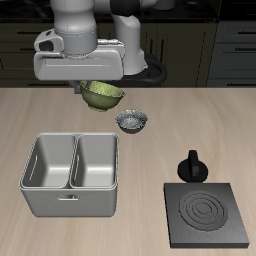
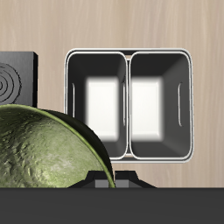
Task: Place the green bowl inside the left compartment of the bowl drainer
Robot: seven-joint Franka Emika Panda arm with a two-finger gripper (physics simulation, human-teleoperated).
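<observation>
Arm is carrying the green bowl point(image 1: 101, 94) in the air, well above the table point(image 1: 200, 120) and behind the bowl drainer point(image 1: 73, 176). The gripper point(image 1: 88, 88) is pinching the bowl by its rim; fingertips are mostly hidden under the wrist housing, but the bowl is hanging tilted off the table, so the grip reads as closed on it. Wrist view confirms: bowl point(image 2: 48, 149) is filling the near field right at the gripper base, drainer point(image 2: 129, 105) is lying ahead, both compartments empty and unobstructed.

Step in hand, as a judgement: transport to the left compartment point(image 1: 98, 160), the one farther from the grey-silver bowl point(image 1: 132, 122).

Doing it well:
- Holding height while translating toward the table's front edge; the drainer walls are deep, so the bowl bottom needs to clear the back rim before any descent.
- Centring over the target compartment, not over the divider. The bowl is hanging off-axis from the fingers, so aiming by the bowl's body rather than the gripper's centre.
- Lowering straight down until the bowl is well inside the walls, then releasing; a high drop is risking a bounce onto the divider or into the other cell.
- Staying clear of the grey-silver bowl, which is sitting just behind the drainer's corner.

The stove plate point(image 1: 208, 213) and the black knob-like piece point(image 1: 191, 166) are well apart from the path.
</observation>
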